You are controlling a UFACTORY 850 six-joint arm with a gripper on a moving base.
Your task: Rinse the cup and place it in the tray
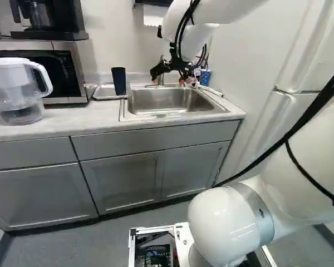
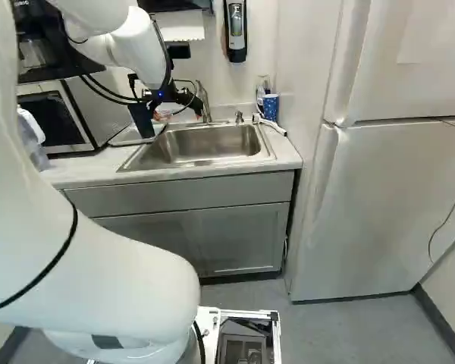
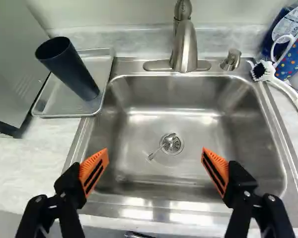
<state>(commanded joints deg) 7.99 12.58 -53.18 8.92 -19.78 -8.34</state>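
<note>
My gripper (image 1: 168,68) hangs above the back part of the sink in the left base view. In the wrist view the gripper (image 3: 155,154) is open over the sink, its orange pads wide apart with nothing between them. A dark blue cup (image 3: 67,64) stands upright on the metal tray (image 3: 100,58), beside the sink on the microwave side, apart from the fingers. The same cup (image 1: 119,81) shows left of the sink in the left base view. The sink (image 3: 139,94) holds a spoon (image 3: 161,146) at its drain. No water shows at the faucet (image 3: 185,47).
Across the sink from the tray are a dotted blue mug (image 3: 292,59) and a white-handled brush (image 3: 283,87). A water pitcher (image 1: 16,89) stands before the microwave (image 1: 61,72). The fridge (image 2: 371,197) rises right of the counter.
</note>
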